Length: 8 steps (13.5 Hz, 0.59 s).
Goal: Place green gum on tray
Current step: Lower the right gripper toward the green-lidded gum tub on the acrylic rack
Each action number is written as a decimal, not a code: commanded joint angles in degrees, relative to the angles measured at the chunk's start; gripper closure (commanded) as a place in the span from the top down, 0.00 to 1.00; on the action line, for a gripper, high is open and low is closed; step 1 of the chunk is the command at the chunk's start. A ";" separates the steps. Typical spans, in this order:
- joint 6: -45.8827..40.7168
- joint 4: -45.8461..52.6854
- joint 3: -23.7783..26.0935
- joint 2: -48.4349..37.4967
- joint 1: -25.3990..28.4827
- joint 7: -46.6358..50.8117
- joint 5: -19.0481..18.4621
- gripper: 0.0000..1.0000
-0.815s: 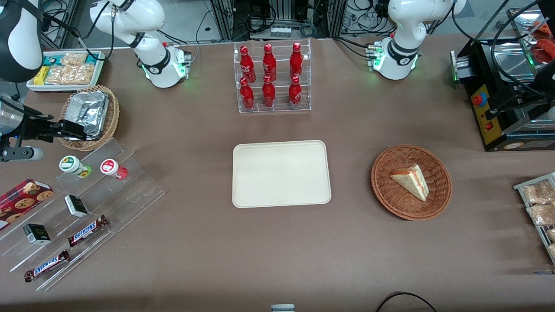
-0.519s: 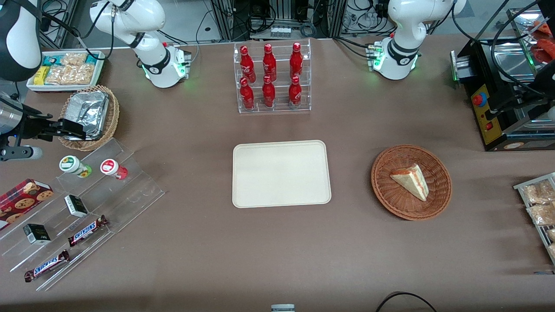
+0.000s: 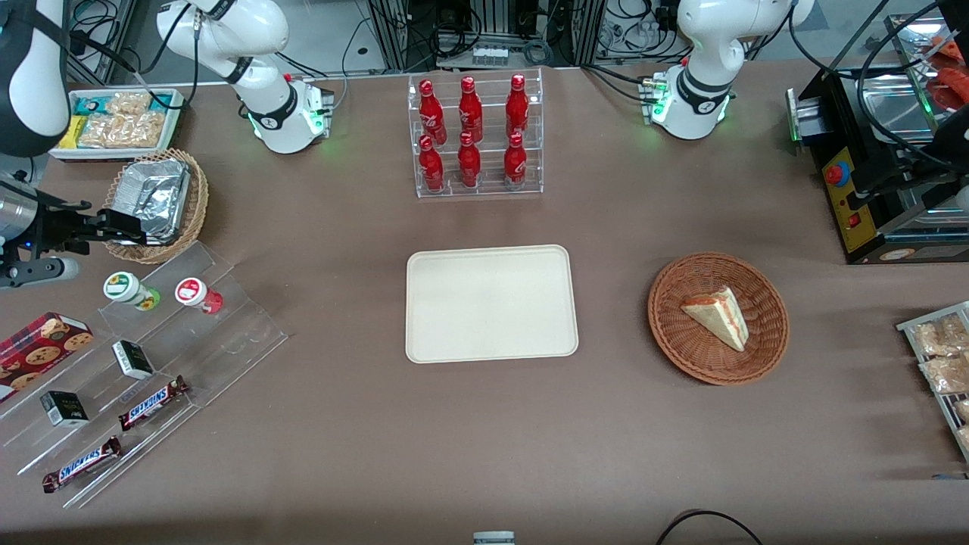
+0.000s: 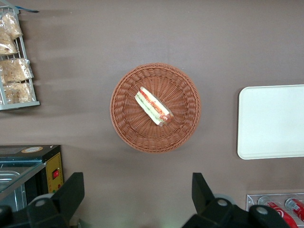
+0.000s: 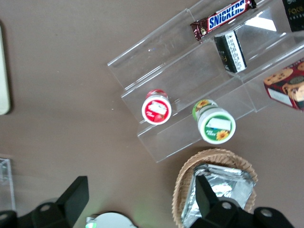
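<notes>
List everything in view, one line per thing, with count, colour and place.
green gum: 1, green with white cap, on the clear stepped stand at the working arm's end
red gum: 1, red, beside the green gum
tray: 1, cream, bare, mid-table
soda bottles: 6, red, in a clear rack
sandwich: 1, in a brown wicker basket
foil pack: 1, silver, in a second basket
Snickers bars: 2, on the stand
black boxes: 2, on the stand
cookie box: 1, red
gripper: 1, black, open, over the foil basket, farther from the front camera than the green gum
</notes>
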 commanded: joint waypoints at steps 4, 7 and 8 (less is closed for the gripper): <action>9.35 -7.11 0.09 -0.86 -4.66 -19.68 -1.21 1.00; 16.03 -10.98 0.09 -0.77 -7.47 -31.30 -1.12 1.00; 17.96 -11.86 0.17 -0.51 -8.52 -34.55 -1.12 1.00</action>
